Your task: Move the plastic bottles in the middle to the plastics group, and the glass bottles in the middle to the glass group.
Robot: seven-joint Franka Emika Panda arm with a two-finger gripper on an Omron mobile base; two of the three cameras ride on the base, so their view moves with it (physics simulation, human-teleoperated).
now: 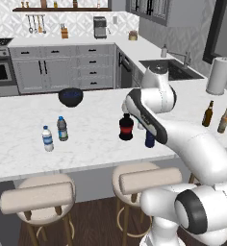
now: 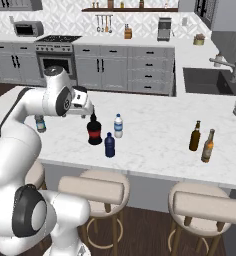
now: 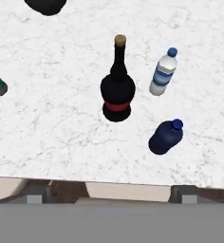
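On the marble island (image 1: 19, 144), mid-counter: three bottles standing upright, apart from one another.
- Squat bottle (image 3: 117, 90), dark, red label, narrow neck; glass by the look of it.
- Navy bottle (image 3: 165, 137), blue cap, nearest the stool-side edge, just beside the squat bottle.
- Clear bottle (image 3: 162, 73), blue label, on the far side of the navy one.

Plastics group: small clear bottle (image 1: 47, 139) and greyish bottle (image 1: 62, 129), side by side at the island's left end, well apart from the middle trio.

Glass group: dark beer bottle (image 2: 194, 136) and amber beer bottle (image 2: 207, 146), side by side toward the sink end, likewise well apart.

Gripper (image 2: 86, 111): hangs above the counter, near the squat bottle's neck and to its left in the right base view. Whether the fingers stand open or closed cannot be told; nothing appears to be held.

Step in hand, as judged: none of the three sorted yet; the arm is lining up on the trio, the squat bottle sitting nearest the hand view's centre. Next move calls for a descent onto one bottle, a grip low enough on neck or body not to tip it, and clearance from its neighbours.

Views compared: hand view looks down on the trio's spacing; the left base view has the arm covering the clear bottle. Base views alone show both destination groups. A dark bowl (image 1: 70, 96) sits further back.
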